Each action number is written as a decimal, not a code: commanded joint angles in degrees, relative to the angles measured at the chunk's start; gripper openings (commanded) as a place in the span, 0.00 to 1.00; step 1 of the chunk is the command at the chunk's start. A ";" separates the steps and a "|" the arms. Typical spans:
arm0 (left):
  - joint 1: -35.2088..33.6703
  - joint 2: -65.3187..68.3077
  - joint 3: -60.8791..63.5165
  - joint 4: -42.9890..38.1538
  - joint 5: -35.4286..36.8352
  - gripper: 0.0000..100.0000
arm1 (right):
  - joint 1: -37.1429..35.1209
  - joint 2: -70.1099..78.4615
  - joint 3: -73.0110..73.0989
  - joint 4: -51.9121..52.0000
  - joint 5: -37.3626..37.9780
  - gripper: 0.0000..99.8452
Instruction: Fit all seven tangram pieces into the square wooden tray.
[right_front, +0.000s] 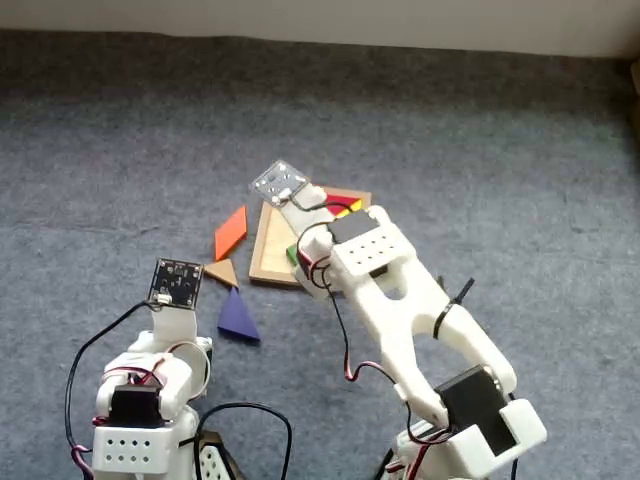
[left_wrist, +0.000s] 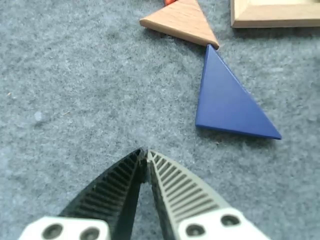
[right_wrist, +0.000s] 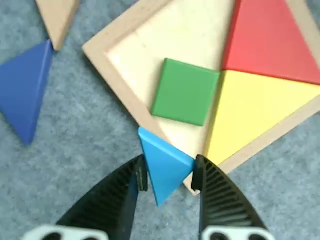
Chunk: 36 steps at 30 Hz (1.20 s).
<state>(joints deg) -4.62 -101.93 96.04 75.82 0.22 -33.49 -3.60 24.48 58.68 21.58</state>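
Note:
In the right wrist view my right gripper (right_wrist: 170, 172) is shut on a light blue triangle (right_wrist: 167, 165), which it holds over the near rim of the square wooden tray (right_wrist: 115, 76). Inside the tray lie a green square (right_wrist: 185, 92), a red triangle (right_wrist: 270, 40) and a yellow triangle (right_wrist: 255, 110). A dark blue triangle (left_wrist: 227, 100) and a tan triangle (left_wrist: 182, 21) lie on the carpet ahead of my left gripper (left_wrist: 146, 155), which is shut and empty. The orange parallelogram (right_front: 230, 232) lies left of the tray (right_front: 260, 250).
Grey carpet (right_front: 480, 150) covers the whole table. The right arm (right_front: 370, 260) stretches over the tray's near side. The left arm (right_front: 150, 390) sits at the front left, with black cables (right_front: 250, 410) trailing between the two bases.

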 joint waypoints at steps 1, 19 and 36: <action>-0.66 -1.71 1.10 0.18 0.44 0.01 | 2.24 1.71 -0.40 -3.56 3.08 0.12; -0.66 -1.71 1.10 0.18 0.44 0.01 | 2.68 7.78 -3.47 -3.38 13.19 0.23; -0.66 -1.71 1.10 0.18 0.44 0.01 | 3.38 -7.25 5.05 -2.95 13.10 0.14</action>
<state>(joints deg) -4.62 -101.93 96.04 75.82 0.22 -30.68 -4.13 26.86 56.04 33.98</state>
